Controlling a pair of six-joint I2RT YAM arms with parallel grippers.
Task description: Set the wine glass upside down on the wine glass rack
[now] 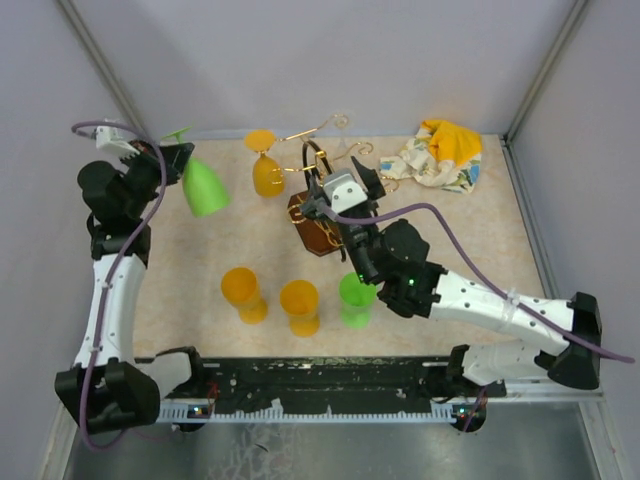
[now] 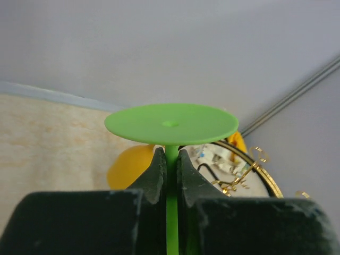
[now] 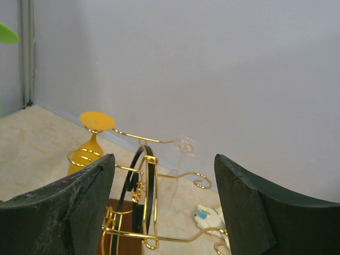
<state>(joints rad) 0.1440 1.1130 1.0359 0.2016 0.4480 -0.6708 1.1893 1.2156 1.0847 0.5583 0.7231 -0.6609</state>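
Note:
In the left wrist view, my left gripper (image 2: 170,166) is shut on the thin stem of a green wine glass (image 2: 171,124), just under its round foot. From above, the glass's bowl (image 1: 205,188) hangs tilted toward the table at the back left. The wine glass rack (image 1: 318,222) is gold wire on a dark brown base and stands at mid-table. A yellow wine glass (image 1: 266,168) hangs upside down from its left arm, and a clear glass (image 3: 183,154) hangs on the far side. My right gripper (image 3: 164,159) is open just above the rack (image 3: 150,204), holding nothing.
Two yellow cups (image 1: 243,293) (image 1: 300,305) and a green cup (image 1: 355,298) stand in a row near the front. A crumpled white and yellow cloth (image 1: 440,155) lies at the back right. Grey walls close in the back and sides.

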